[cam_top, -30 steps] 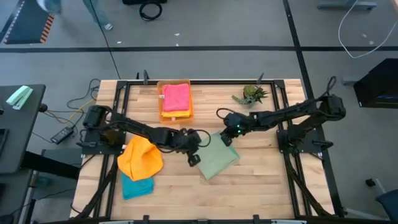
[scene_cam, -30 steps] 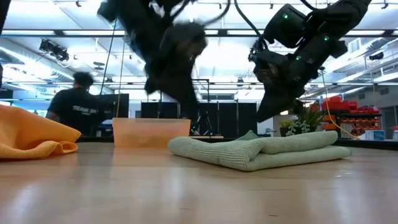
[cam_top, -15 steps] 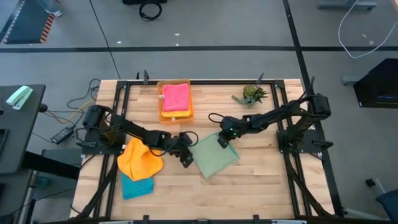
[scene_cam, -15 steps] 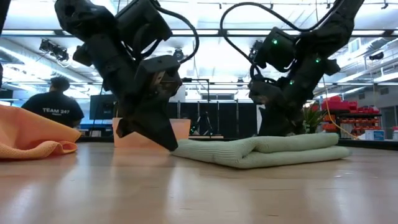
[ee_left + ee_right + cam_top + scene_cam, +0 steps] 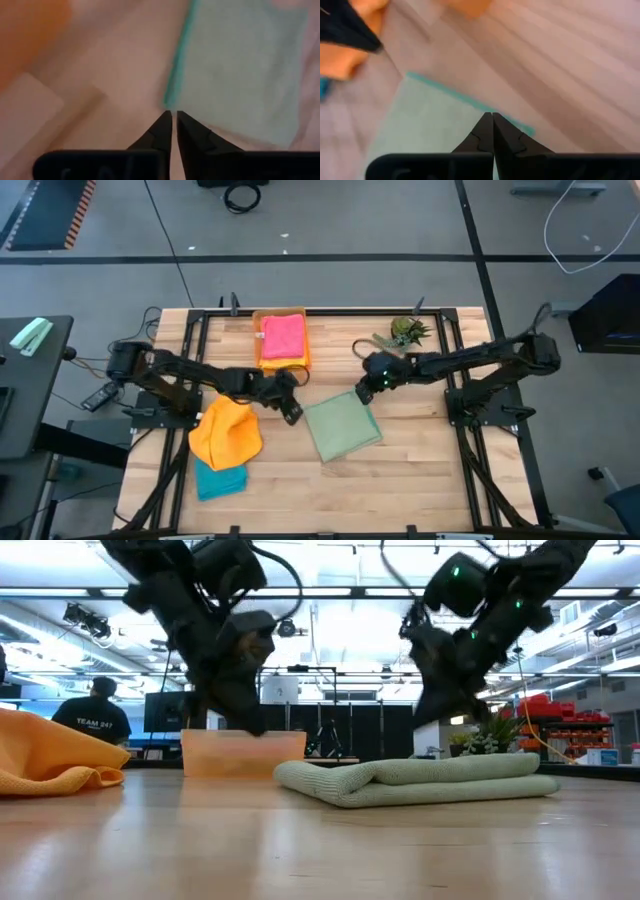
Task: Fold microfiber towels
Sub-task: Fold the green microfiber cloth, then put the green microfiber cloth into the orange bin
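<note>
A folded sage green towel (image 5: 343,428) (image 5: 420,780) lies flat on the wooden table, right of centre. My left gripper (image 5: 291,414) (image 5: 174,113) hovers shut just off the towel's left far corner, clear of it. My right gripper (image 5: 364,393) (image 5: 487,115) is shut above the towel's far right corner, with air under its tips in the low view. A crumpled orange towel (image 5: 225,432) lies on the left, partly over a teal towel (image 5: 220,478). A pink towel (image 5: 283,335) rests in the orange tray (image 5: 262,366).
A small spiky plant (image 5: 406,332) stands at the far right of the table. The tray sits at the far edge, behind my left gripper. Bare wood lies near the front edge and right of the green towel. A person (image 5: 100,715) stands in the room beyond.
My left gripper has drawn back from the green towel's left edge toward the table's left and far side, rising a little. My right gripper dipped to the towel's far corner and has come up again. The towel now lies flatter and has turned slightly.
</note>
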Controlling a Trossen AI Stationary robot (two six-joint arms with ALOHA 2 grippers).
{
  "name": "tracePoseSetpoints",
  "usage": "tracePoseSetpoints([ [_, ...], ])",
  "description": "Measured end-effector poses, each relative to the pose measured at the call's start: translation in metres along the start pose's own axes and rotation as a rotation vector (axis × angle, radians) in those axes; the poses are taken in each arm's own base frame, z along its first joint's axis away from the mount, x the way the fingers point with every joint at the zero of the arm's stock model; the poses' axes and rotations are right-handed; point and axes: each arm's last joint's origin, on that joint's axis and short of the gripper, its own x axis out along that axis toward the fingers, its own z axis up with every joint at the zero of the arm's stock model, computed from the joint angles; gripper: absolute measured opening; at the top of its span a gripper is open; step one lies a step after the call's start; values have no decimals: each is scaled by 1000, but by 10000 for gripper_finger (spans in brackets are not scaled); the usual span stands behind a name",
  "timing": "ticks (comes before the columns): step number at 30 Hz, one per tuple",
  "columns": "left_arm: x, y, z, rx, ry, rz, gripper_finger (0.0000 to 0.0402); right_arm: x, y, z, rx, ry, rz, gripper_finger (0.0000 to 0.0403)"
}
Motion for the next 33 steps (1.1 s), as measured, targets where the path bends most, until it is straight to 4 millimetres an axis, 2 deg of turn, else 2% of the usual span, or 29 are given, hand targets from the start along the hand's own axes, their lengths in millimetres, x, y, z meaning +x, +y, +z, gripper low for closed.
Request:
tracePoseSetpoints([
  [2,-11,2,5,-90,-26,-3,43,-15,1,1,26,0,8,5],
  [4,-19,-5,9,-166,-66,-56,54,-29,3,-2,45,12,16,12],
  [7,-24,-15,8,-180,-76,-130,79,-46,8,-14,54,69,9,35],
  [11,-18,-14,4,-205,-57,-115,126,-62,22,-37,116,125,12,81],
  [17,5,-4,2,-294,-11,-54,196,-76,49,-80,235,104,-9,163],
  [22,21,-5,0,-292,5,-74,245,-82,60,-112,341,90,-40,230],
  [26,30,-1,-4,-289,25,-48,274,-81,60,-134,425,59,-84,269],
  [30,38,-2,-9,-281,41,-39,287,-66,50,-152,518,38,-86,288],
  [33,43,-3,-11,-278,43,-43,288,-53,42,-162,588,16,-20,292],
])
